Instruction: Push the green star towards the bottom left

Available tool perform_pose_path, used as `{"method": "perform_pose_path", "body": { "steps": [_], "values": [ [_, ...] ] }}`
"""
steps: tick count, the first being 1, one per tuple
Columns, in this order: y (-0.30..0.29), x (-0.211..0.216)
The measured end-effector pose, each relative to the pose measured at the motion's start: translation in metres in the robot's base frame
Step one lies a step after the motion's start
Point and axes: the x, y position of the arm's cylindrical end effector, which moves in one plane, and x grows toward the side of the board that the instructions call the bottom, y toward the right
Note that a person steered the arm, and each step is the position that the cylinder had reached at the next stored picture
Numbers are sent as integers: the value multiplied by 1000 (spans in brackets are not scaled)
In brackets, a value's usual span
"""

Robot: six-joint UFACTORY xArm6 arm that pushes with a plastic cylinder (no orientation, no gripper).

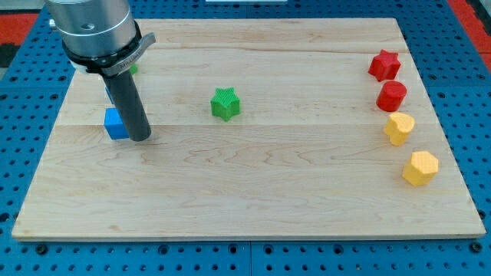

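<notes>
The green star (225, 103) lies on the wooden board (253, 192), a little left of the middle and toward the view's top. My tip (140, 138) rests on the board at the view's left, well to the left of the green star and slightly lower. It stands right against the right side of a blue block (116, 124). The rod and arm body hide part of the board's top left corner.
A second blue block (109, 95) and a bit of a green block (133, 68) peek out behind the rod. At the view's right stand a red star (384, 65), a red block (391, 96) and two yellow blocks (399, 128) (420, 168).
</notes>
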Motion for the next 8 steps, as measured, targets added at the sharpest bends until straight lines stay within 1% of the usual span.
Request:
{"method": "perform_pose_path", "body": {
  "steps": [2,3,4,5,6,7,8],
  "values": [
    [-13,-9],
    [15,-18],
    [35,-61],
    [81,-107],
    [152,-123],
    [161,-80],
    [157,-44]
  ]
}}
